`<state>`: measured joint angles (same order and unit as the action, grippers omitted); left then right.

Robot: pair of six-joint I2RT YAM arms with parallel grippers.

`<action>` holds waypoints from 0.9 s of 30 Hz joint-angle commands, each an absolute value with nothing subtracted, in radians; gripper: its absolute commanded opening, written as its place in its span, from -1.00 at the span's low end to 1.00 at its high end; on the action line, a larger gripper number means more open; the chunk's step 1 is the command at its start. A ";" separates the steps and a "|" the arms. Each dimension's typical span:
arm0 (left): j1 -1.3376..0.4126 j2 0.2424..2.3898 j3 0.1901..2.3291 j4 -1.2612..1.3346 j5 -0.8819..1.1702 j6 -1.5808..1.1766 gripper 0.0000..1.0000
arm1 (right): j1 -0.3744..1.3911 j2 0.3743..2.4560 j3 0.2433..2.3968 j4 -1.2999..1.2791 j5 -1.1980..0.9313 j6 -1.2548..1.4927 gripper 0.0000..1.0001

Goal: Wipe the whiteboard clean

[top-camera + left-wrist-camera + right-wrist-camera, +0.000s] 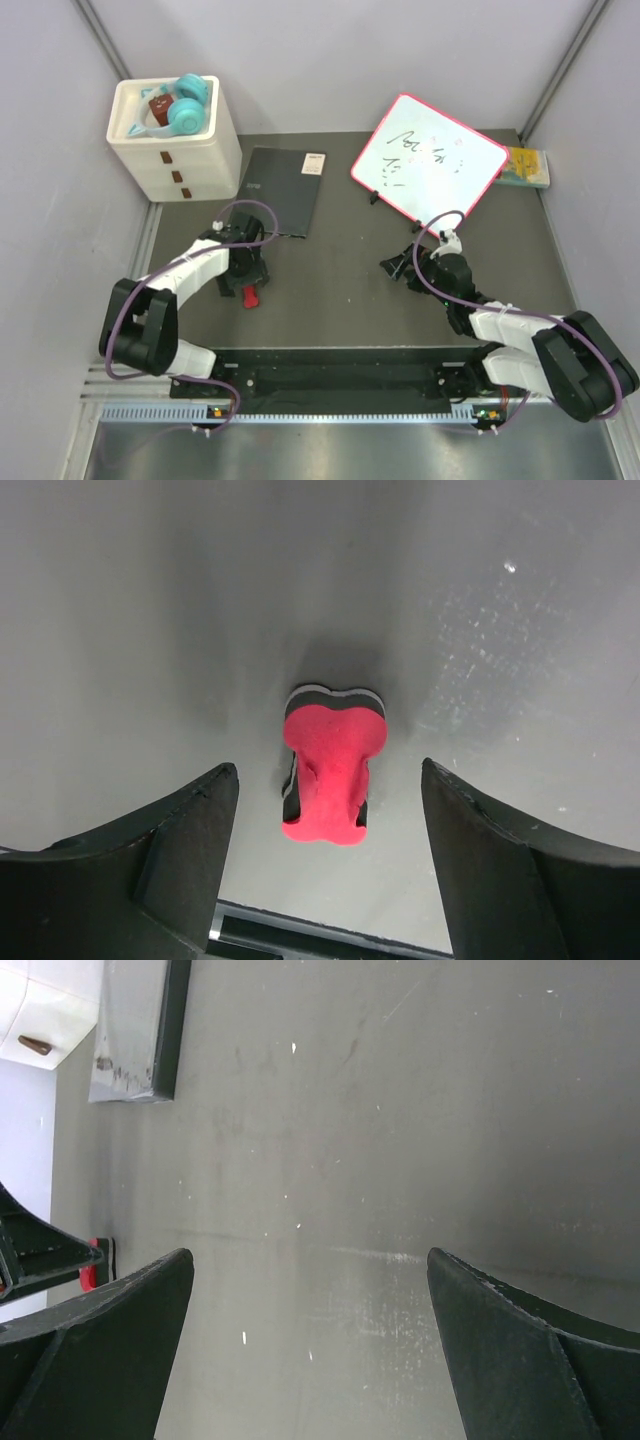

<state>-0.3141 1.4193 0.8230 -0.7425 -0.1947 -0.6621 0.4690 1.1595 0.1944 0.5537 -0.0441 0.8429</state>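
Observation:
The whiteboard (430, 166), white with a pink-red frame and dark scribbles, lies at the back right of the table. A small red-and-black eraser (250, 295) lies on the mat at the left; it shows in the left wrist view (330, 768) between my fingers. My left gripper (248, 283) is open just above the eraser, not touching it. My right gripper (402, 268) is open and empty, low over bare mat in front of the whiteboard. In the right wrist view the eraser (92, 1262) shows as a red bit at the left edge.
A flat black notebook (283, 189) lies at the back centre; it also shows in the right wrist view (140, 1030). A white drawer box (175, 150) with turquoise headphones (186, 107) stands at the back left. A small yellow-green book (525, 167) lies beside the whiteboard's right edge.

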 commanded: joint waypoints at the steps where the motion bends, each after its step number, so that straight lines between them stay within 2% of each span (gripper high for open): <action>1: -0.313 1.440 0.839 -0.738 -0.236 -0.690 0.54 | 0.476 1.161 0.215 0.601 -0.048 0.851 0.98; 7: -0.314 1.514 0.799 -0.658 -0.210 -0.684 0.41 | 0.476 1.163 0.215 0.607 -0.061 0.847 0.98; 8: -0.314 1.525 0.795 -0.647 -0.207 -0.686 0.32 | 0.476 1.161 0.215 0.609 -0.061 0.845 0.98; 9: -0.314 1.526 0.784 -0.634 -0.206 -0.687 0.17 | 0.476 1.155 0.212 0.607 -0.061 0.842 0.98; 10: -0.314 1.525 0.779 -0.612 -0.207 -0.686 -0.16 | 0.476 1.144 0.207 0.621 -0.061 0.844 0.98; 12: -0.314 1.516 0.782 -0.603 -0.212 -0.680 -0.63 | 0.476 1.126 0.195 0.623 -0.055 0.839 0.98; 13: -0.314 1.511 0.790 -0.604 -0.209 -0.673 -1.00 | 0.477 1.091 0.190 0.623 -0.051 0.836 0.98; 19: -0.314 1.465 0.873 -0.640 -0.176 -0.632 -1.00 | 0.474 0.913 0.201 0.467 -0.003 0.776 0.98; 23: -0.324 1.422 0.955 -0.638 -0.138 -0.577 -1.00 | 0.460 0.776 0.367 0.154 0.113 0.634 0.98; 27: -0.354 1.416 1.058 -0.572 -0.082 -0.545 -1.00 | 0.271 0.722 0.483 -0.049 0.078 0.575 0.98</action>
